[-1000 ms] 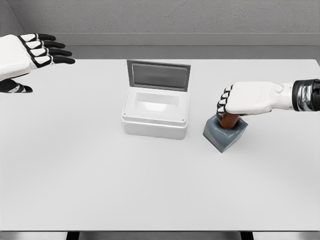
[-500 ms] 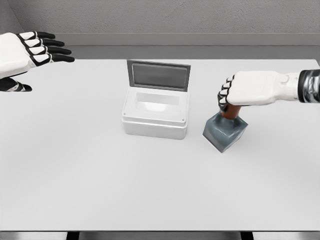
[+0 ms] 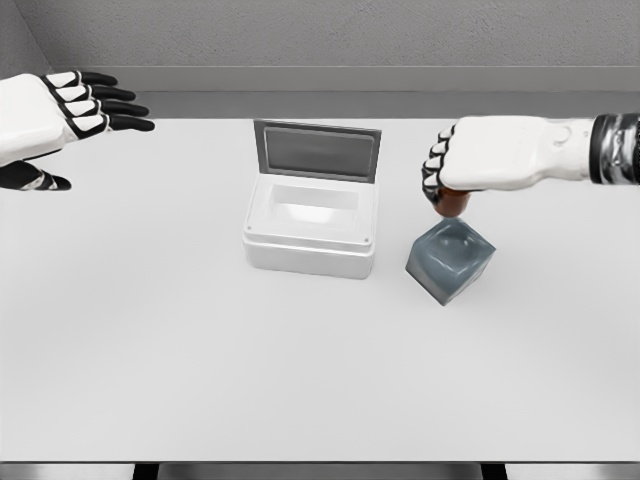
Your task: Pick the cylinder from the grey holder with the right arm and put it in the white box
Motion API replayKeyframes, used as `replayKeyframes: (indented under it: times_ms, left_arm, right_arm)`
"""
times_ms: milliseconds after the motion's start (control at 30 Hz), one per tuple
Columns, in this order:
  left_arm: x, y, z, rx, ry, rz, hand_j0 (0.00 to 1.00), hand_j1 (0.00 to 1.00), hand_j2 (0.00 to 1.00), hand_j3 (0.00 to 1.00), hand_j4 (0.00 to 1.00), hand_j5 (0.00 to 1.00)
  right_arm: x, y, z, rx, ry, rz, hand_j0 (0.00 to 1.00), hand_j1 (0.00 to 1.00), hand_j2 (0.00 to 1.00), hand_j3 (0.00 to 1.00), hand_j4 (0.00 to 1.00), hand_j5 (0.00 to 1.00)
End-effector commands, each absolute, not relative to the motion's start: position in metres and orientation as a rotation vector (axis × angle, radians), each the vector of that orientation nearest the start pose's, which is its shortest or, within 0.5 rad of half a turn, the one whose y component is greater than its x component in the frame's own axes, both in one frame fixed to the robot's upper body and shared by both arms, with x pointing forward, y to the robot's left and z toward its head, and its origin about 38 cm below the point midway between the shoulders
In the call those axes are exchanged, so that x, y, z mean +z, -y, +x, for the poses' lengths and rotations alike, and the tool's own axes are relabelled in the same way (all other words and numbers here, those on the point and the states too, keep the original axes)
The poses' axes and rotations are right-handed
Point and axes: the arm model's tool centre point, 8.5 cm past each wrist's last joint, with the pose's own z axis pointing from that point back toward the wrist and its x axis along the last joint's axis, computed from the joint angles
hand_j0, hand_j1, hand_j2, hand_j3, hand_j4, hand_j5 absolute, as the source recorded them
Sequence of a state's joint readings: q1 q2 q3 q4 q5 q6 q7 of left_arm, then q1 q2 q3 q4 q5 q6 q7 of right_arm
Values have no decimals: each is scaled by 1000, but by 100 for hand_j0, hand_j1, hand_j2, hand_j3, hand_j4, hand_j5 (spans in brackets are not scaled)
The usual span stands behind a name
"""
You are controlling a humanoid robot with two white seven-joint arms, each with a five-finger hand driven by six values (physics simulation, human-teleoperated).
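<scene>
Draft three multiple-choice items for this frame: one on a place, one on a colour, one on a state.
1. Where does the dark grey cube-shaped holder stand?
A. right of the white box
B. inside the white box
C. by the left hand

2. What colour is the small cylinder?
A. green
B. reddish-brown
C. yellow

3. How is the open-topped white plastic box?
A. lid shut
B. lid raised at the back
C. tipped on its side

Key: 1 A, the holder sits on the white table right of the box. 2 B, a reddish-brown end shows below the right hand, which grips it above the holder. 3 B, the grey lid stands upright behind the opening. The left hand hovers open at far left.
</scene>
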State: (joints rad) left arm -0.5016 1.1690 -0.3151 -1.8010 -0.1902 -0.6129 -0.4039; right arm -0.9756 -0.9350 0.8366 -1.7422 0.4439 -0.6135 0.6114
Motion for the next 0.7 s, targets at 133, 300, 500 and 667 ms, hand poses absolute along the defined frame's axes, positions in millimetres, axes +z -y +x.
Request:
replayKeyframes:
  times_ms: [133, 300, 500, 667]
  left_arm:
    - [355, -344, 361, 2696, -2119, -831, 100, 100, 100, 100, 100, 100]
    - [361, -348, 360, 2708, -2102, -845, 100, 100, 100, 100, 100, 100]
    - [361, -347, 360, 2705, -2103, -845, 100, 100, 100, 100, 100, 100]
    - [360, -345, 361, 2701, -2112, -832, 100, 100, 100, 100, 100, 100]
  right_arm:
    - [319, 226, 409, -2805, -1546, 657, 50, 50, 50, 50, 50, 50]
    - [323, 212, 411, -2762, -1568, 645, 50, 50, 50, 50, 50, 50]
    - [327, 197, 415, -2728, -1593, 628, 50, 50, 50, 50, 50, 50]
    - [324, 189, 423, -2726, -1608, 625, 50, 50, 50, 50, 50, 50]
